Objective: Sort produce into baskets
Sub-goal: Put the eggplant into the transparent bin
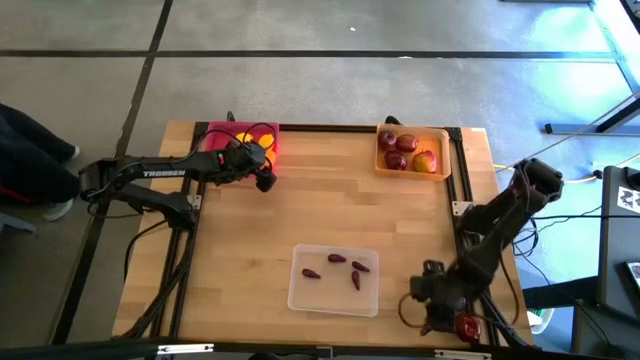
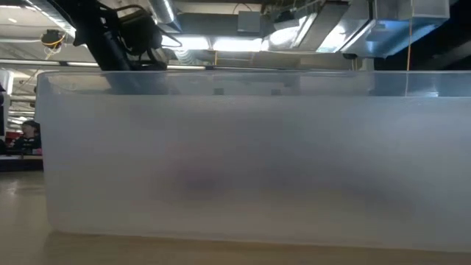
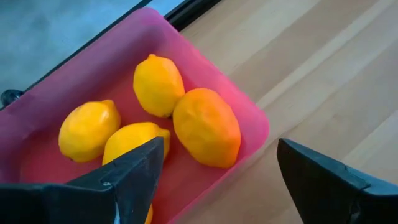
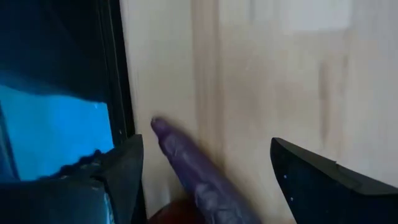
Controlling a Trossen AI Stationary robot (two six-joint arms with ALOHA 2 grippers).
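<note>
At the table's near right corner, the right gripper, fingers apart, straddles the long purple pod, which lies lengthwise between them.

Clear tray wall fills view, arm behind.

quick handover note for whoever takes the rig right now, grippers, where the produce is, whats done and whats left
Left gripper: open, empty, over the pink tray's table-side edge at the far left corner.
Right gripper: open, low at the near right table edge, a long purple pod between its fingers, not gripped.

Done: at least five lemons in the pink tray; red fruits in the orange tray, far right; four small purple pods in the clear tray, near centre.

Left: the long pod, likely for the clear tray, and a red fruit beside the right gripper, likely for the orange tray.
</note>
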